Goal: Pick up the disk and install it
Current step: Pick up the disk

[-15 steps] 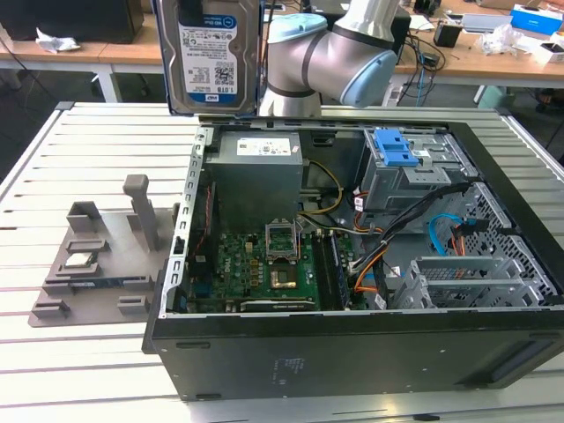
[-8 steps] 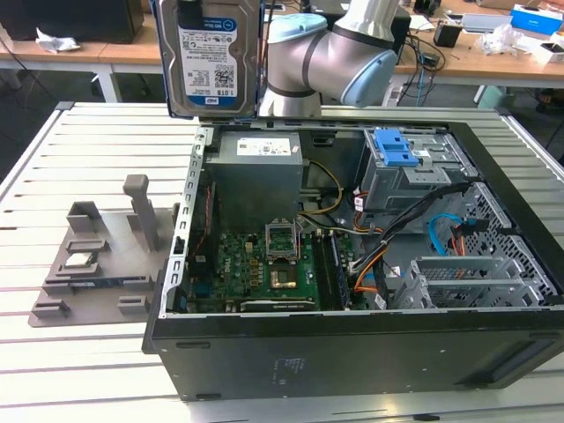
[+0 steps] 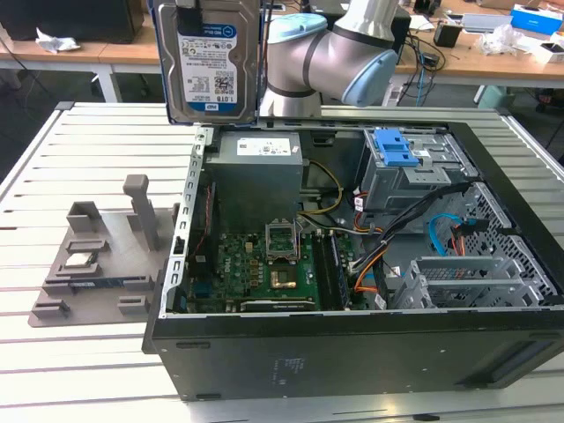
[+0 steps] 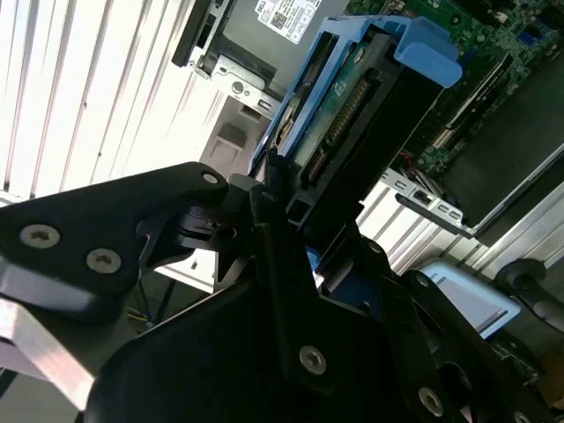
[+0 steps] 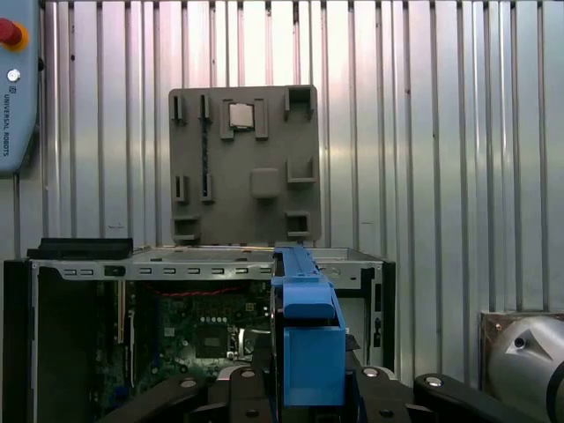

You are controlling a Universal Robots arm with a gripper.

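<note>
The disk (image 3: 211, 62), a silver hard drive with a white-and-blue label in a blue carrier frame, hangs upright in the air above the back-left corner of the open computer case (image 3: 352, 344) in the exterior view. My gripper (image 3: 192, 7) holds it from above, shut on its top end. In the second wrist view the black fingers (image 4: 264, 189) clamp the disk (image 4: 352, 115) at its connector end. In the first wrist view the carrier's blue edge (image 5: 307, 335) stands between the gripper's black parts (image 5: 308, 392), over the case.
Inside the case are a grey drive cage with a blue latch (image 3: 394, 150), a power supply (image 3: 260, 167) and the motherboard (image 3: 264, 264). A grey fixture plate (image 3: 88, 264) holding a small square chip (image 3: 81, 260) lies on the slatted table at the exterior view's left. A pendant (image 5: 16, 79) lies beyond.
</note>
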